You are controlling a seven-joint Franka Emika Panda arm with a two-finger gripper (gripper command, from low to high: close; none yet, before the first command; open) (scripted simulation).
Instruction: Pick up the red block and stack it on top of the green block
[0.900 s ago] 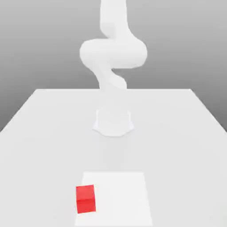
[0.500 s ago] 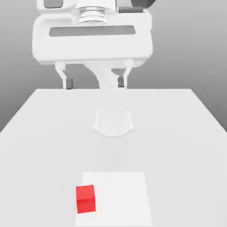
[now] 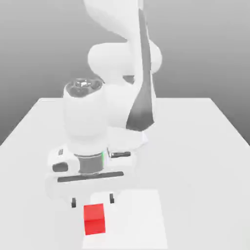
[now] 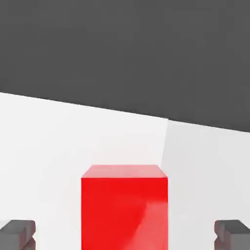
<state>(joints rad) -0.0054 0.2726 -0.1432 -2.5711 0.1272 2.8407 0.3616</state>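
White table [image 3: 205, 146] is filling the exterior view, pale and matte, running back to a grey backdrop. A brighter white square patch [image 3: 141, 215] is lying on it near the front edge.

Toward the exterior view's left of that patch, the red block [image 3: 93, 219] is sitting flat on the table, upright and square to the camera, its left part just over the patch's left edge. Nothing is touching it.

The gripper [image 3: 92, 200] is hanging directly above the block, fingers pointing down. Its two dark fingertips are showing under the white hand body, one on each side of the block's top, the left fingertip [image 3: 73, 202] outside the block's left edge and the right one [image 3: 112, 198] outside its right edge. The fingers are spread wide, wider than the block, and are holding nothing.

The white arm [image 3: 122, 63] is rising behind the hand, a dark grey panel [image 3: 141, 97] running down its right side.

In the hand view the red block [image 4: 124, 207] is standing centred between the two grey fingertips, the left pad [image 4: 17, 233] and the right pad [image 4: 233, 233] each well clear of the block's sides, with bare table between. The block's side face is showing lighter than its glossy top. The gripper [image 4: 125, 234] is straddling the block without contact.
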